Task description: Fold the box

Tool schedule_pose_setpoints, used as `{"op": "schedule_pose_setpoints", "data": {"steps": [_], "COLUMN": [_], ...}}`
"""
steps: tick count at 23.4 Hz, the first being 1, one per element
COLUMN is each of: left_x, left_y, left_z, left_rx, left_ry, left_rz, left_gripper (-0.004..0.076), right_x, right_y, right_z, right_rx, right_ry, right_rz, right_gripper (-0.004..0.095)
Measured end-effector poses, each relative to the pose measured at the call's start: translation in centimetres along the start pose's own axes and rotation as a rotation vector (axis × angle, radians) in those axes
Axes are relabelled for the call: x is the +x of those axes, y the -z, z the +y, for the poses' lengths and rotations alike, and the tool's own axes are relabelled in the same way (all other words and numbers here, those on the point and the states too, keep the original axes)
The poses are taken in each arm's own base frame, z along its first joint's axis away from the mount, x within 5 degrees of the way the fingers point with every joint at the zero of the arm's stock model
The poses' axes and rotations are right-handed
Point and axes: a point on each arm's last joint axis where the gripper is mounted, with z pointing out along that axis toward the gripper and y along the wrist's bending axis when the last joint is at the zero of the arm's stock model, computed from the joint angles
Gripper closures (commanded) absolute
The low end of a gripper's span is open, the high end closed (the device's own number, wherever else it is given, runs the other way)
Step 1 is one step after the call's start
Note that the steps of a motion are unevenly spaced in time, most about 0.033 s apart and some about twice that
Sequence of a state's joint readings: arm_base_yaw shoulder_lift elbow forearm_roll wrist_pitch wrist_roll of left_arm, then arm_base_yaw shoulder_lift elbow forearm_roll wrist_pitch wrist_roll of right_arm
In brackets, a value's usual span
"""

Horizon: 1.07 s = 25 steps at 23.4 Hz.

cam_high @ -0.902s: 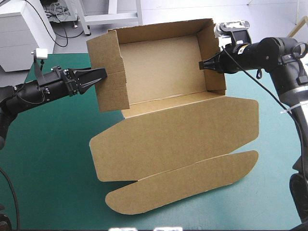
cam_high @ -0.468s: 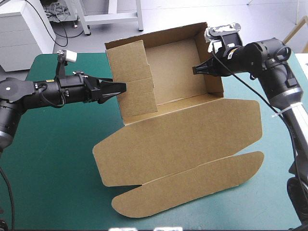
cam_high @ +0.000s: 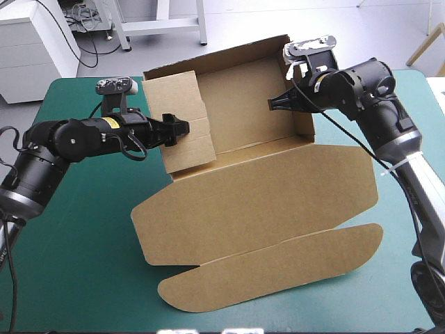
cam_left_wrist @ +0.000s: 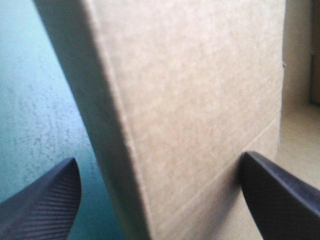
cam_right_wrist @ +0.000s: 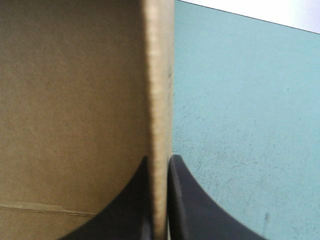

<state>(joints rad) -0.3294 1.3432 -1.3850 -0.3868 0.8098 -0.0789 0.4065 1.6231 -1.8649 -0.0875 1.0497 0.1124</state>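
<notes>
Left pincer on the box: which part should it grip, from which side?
Likely the left wall of the box, coming from the table's left: it stands upright and thin, between the fingers of the open left pincer.

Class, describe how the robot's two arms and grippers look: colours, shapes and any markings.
Both arms are black, built of rounded, tube-like segments. The left arm bears a small yellow label near its wrist; the right arm has a silver-grey section with a white tie. The left gripper and right gripper each have two slim black fingers, tapering to the tips.
</notes>
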Motion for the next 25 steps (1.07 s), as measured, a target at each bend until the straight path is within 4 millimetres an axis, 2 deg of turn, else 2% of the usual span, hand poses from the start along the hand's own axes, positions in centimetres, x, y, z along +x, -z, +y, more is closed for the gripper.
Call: {"op": "schedule_pose_setpoints", "data": {"steps": [9, 16, 17, 18, 19, 21, 25], "left_x": [0.0, -0.2, -0.3, -0.4, -0.7, -1.1, -1.9], "left_y": [-0.7, -2.7, -2.7, -2.6, -2.4, -2.0, -1.5], "left_z": [-0.8, -0.3, -0.3, -0.4, -0.6, -0.8, -0.6], "left_rx": [-0.159, -0.177, -0.177, -0.178, -0.173, -0.167, -0.218], "left_ry": [0.06, 0.063, 0.06, 0.054, 0.053, 0.047, -0.048], "left_rz": [-0.097, -0.103, -0.108, -0.116, -0.127, -0.141, -0.141], "left_gripper": [0.0136, 0.0157, 0.0226, 0.0363, 0.0451, 0.0739, 0.0734], "right_x": [-0.2, -0.3, -0.3, -0.3, -0.3, -0.3, -0.2], "right_y": [0.0, 0.0, 0.0, 0.0, 0.0, 0.0, 0.2], "right_z": [0.5, 0.5, 0.5, 0.5, 0.5, 0.5, 0.5], "right_rx": [-0.005, 0.001, 0.001, 0.0, -0.003, -0.005, -0.006], "right_ry": [-0.014, -0.013, -0.013, -0.013, -0.015, -0.016, -0.025], "right_rz": [-0.03, -0.032, -0.032, -0.032, -0.032, -0.033, -0.026], "right_gripper": [0.0905, 0.0905, 0.0905, 0.0905, 0.0905, 0.0905, 0.0905]}}
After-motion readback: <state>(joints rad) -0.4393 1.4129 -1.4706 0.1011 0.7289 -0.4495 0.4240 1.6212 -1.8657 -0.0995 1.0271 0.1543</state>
